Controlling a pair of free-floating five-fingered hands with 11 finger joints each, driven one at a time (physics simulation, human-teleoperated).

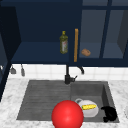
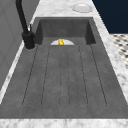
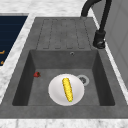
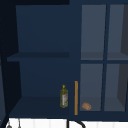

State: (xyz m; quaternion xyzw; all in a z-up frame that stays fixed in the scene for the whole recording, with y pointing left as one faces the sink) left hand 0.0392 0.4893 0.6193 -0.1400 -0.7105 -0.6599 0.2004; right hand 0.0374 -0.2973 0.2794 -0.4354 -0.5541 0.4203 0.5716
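A white plate (image 1: 90,113) lies in the sink basin (image 1: 100,92) with a yellow corn cob (image 1: 89,107) on it. The right side view has the plate (image 3: 56,90) and the corn cob (image 3: 67,89) beside the drain (image 3: 83,79). My right hand (image 1: 109,113) hovers at the basin's front right corner, just right of the plate. A big red ball (image 1: 67,115) shows in front of the sink in the front view, left of the plate. A small red object (image 3: 37,74) lies on the basin floor near its front wall.
The black faucet (image 1: 67,75) stands behind the sink, with the ribbed drainboard (image 1: 45,97) to its left. The open wall cabinet holds an oil bottle (image 4: 64,97) and a brown lump (image 4: 86,106) beside an orange handle (image 4: 76,97). A pale dish (image 2: 81,7) rests on the counter.
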